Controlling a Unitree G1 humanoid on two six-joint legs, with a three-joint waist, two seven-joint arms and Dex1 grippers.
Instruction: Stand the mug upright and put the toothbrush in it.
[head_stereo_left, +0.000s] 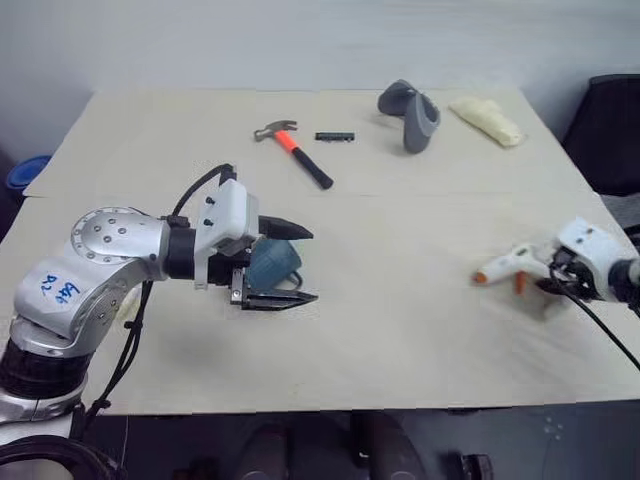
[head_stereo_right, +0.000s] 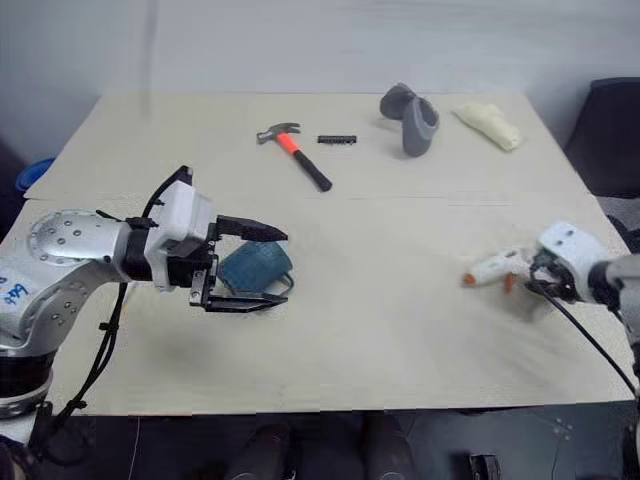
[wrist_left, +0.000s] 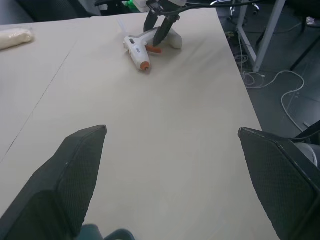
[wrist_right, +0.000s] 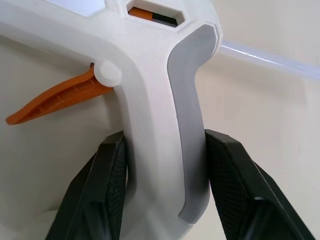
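The dark teal mug (head_stereo_left: 272, 262) lies on its side on the table (head_stereo_left: 400, 330), left of centre. My left gripper (head_stereo_left: 312, 266) is open, its black fingers raised above the mug. A sliver of the mug (wrist_left: 107, 234) also edges into the left wrist view. At the table's right edge my right gripper (head_stereo_left: 548, 278) is opening around the handle of a white-and-orange glue gun (head_stereo_left: 508, 265); its fingers (wrist_right: 112, 190) are on both sides of the handle (wrist_right: 170, 150). The toothbrush is hidden.
At the back of the table lie a hammer (head_stereo_left: 295, 150) with an orange grip, a small black bar (head_stereo_left: 335, 136), a grey object (head_stereo_left: 410, 112) and a pale yellow object (head_stereo_left: 487, 120). A black chair (head_stereo_left: 610, 130) stands beyond the right edge.
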